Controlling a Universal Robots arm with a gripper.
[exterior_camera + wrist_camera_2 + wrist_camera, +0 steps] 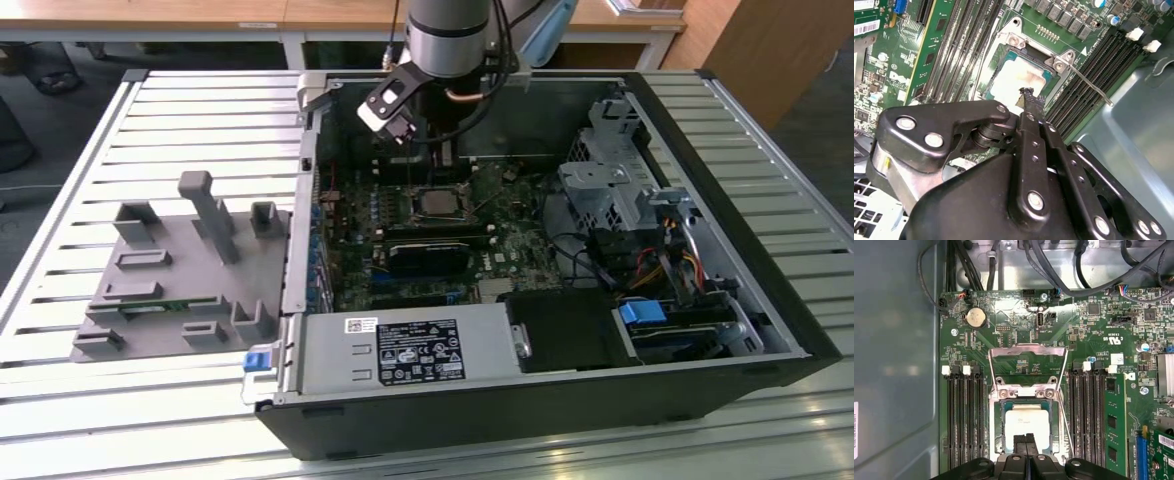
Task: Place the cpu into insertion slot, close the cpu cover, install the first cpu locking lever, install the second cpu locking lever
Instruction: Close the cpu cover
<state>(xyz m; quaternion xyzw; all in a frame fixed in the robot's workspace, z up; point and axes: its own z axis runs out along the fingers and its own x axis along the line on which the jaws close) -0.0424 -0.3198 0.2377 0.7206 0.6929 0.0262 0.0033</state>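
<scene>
The cpu (1026, 422) lies flat in the insertion slot (1004, 407), its pale metal top (1011, 85) facing up; in the exterior view the insertion slot (434, 203) sits mid-board. The cpu cover (1027, 349), a silver frame with a window, stands swung open beyond the slot on its hinge. A thin locking lever (1089, 86) sticks out free beside the slot. My gripper (1026, 440) is shut, its black fingertips (1030, 99) pressed together just above the chip's near edge, with nothing between them. The arm (447, 40) reaches down into the case.
Long black memory slots (964, 420) flank the socket on both sides (1086, 420). Cables (1054, 270) run along the case wall. A drive cage (607, 190) and power supply (414, 350) fill the case. A grey fixture (187, 270) stands on the slatted table at the exterior view's left.
</scene>
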